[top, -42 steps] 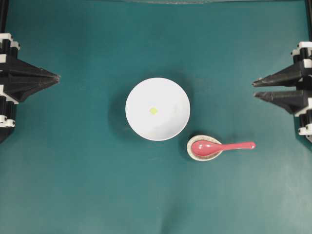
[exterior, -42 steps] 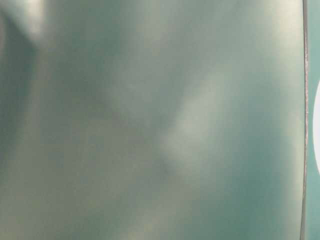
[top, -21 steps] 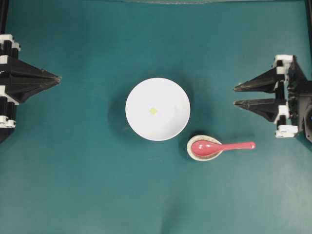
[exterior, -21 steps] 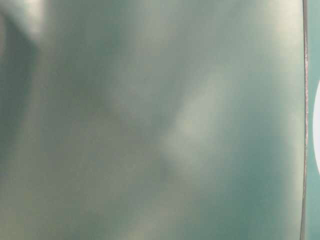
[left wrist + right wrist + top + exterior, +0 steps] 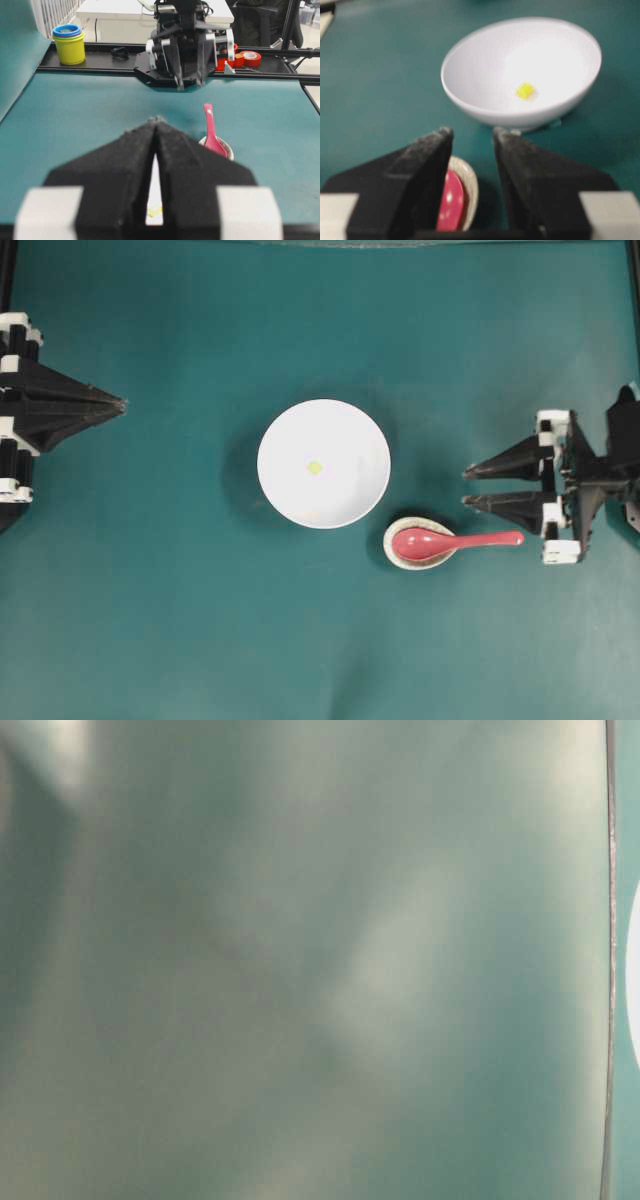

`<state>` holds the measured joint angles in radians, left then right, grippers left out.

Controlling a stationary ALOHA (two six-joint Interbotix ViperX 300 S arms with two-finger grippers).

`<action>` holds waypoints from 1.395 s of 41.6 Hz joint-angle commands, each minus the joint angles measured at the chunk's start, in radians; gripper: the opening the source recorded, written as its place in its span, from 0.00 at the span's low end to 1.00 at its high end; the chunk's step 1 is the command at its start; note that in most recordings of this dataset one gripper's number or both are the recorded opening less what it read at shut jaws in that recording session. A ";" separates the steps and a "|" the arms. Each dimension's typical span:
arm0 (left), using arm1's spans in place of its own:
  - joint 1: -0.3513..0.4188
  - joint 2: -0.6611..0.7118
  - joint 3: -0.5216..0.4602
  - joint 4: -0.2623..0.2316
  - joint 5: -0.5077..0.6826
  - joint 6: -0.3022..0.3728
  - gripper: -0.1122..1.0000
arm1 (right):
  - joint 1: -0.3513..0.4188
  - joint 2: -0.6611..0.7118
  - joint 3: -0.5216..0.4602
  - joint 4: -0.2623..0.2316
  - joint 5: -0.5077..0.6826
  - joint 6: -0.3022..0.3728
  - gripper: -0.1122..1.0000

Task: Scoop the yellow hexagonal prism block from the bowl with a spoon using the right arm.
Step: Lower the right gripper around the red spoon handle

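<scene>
Left tool [image 5: 120, 401] sits at the left edge of the surface [image 5: 160, 620], fingers pressed together at the tips, holding nothing, pointing toward the middle. From the left wrist view only a thin sliver of white shows between its fingers.

Bowl [image 5: 323, 464] stands near the middle of the surface, upright, plain white. Yellow hexagonal prism block [image 5: 315, 468] lies on the bowl's floor, slightly left of its centre, clear of the wall. The right wrist view confirms this: block alone inside the bowl.

Just beside the bowl, toward the near-right, sits a small speckled dish [image 5: 420, 543]; whether its rim touches the bowl's cannot be told. Spoon [image 5: 455, 540] rests with its scoop in the dish and its handle projecting level toward the right edge, lying roughly parallel to the near edge of the surface.

Right tool [image 5: 466, 488] is between the spoon and the right edge, fingers spread apart with a clear gap, gripping nothing. Its tips point toward the bowl and lie just on the far side of the spoon handle, not touching it. Right arm [image 5: 600, 475] extends behind it to the right edge.

Table-level view is blurred teal; only a white sliver shows at its right border.
</scene>
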<state>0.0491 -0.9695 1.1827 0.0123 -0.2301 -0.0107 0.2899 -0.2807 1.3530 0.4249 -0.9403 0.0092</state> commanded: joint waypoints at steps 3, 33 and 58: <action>0.002 0.005 -0.023 0.002 0.000 -0.002 0.10 | 0.054 0.109 -0.021 0.044 -0.100 0.000 0.52; 0.002 0.005 -0.023 0.002 0.008 0.000 0.10 | 0.285 0.324 -0.028 0.230 -0.201 0.005 0.52; 0.002 -0.005 -0.025 0.003 0.031 0.000 0.10 | 0.287 0.377 -0.021 0.230 -0.150 0.058 0.52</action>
<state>0.0491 -0.9741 1.1827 0.0123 -0.2025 -0.0107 0.5722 0.1028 1.3376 0.6519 -1.0861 0.0660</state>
